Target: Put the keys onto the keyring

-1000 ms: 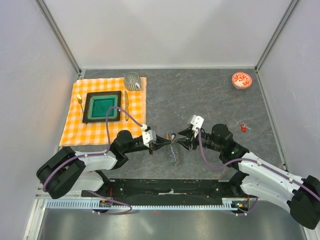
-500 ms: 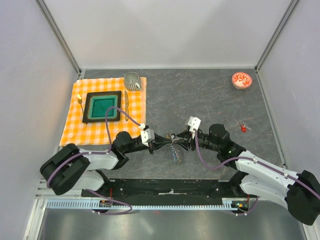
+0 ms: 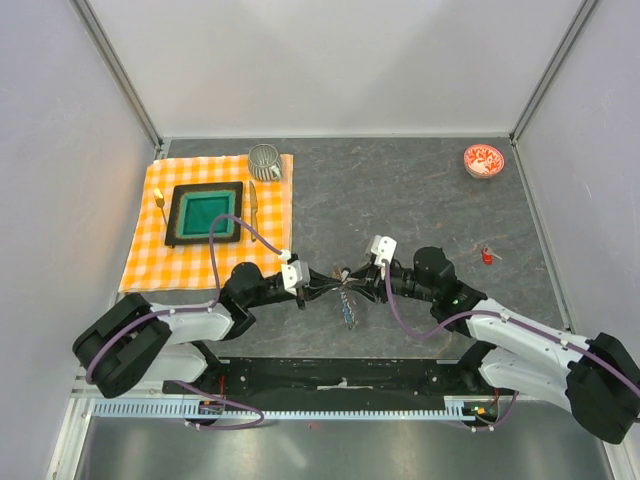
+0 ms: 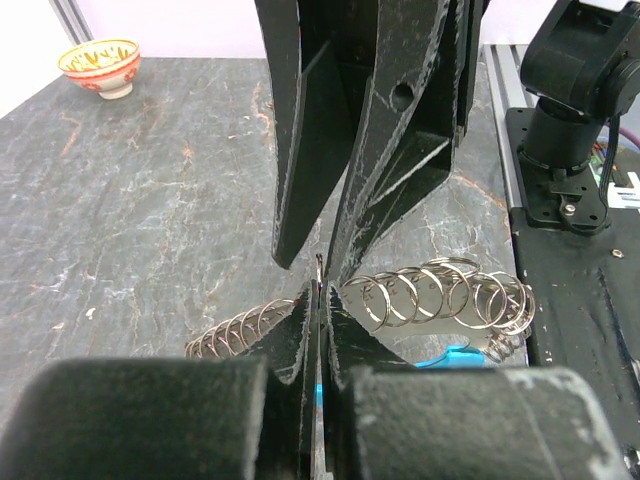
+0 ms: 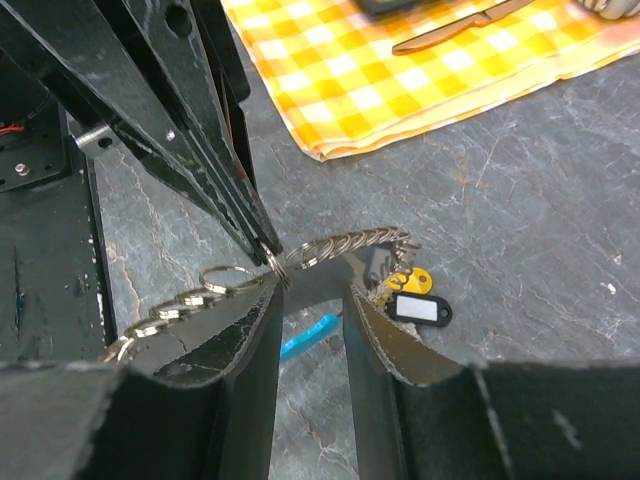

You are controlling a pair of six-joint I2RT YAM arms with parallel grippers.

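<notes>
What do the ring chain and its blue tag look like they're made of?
The keyring chain looks like polished silvery metal: its linked wire loops glint. The blue tag is probably plastic: even bright colour, no glint, though little of it shows.

The silvery chain of linked metal rings [image 4: 430, 295] is polished bright. Beside the chain, the curved blue plastic tag [image 5: 308, 335] is smooth; the black-framed white plastic key tag [image 5: 418, 309] is glossy. Beneath the chain, the grey veined stone-look tabletop [image 4: 150, 200] is matt.
</notes>
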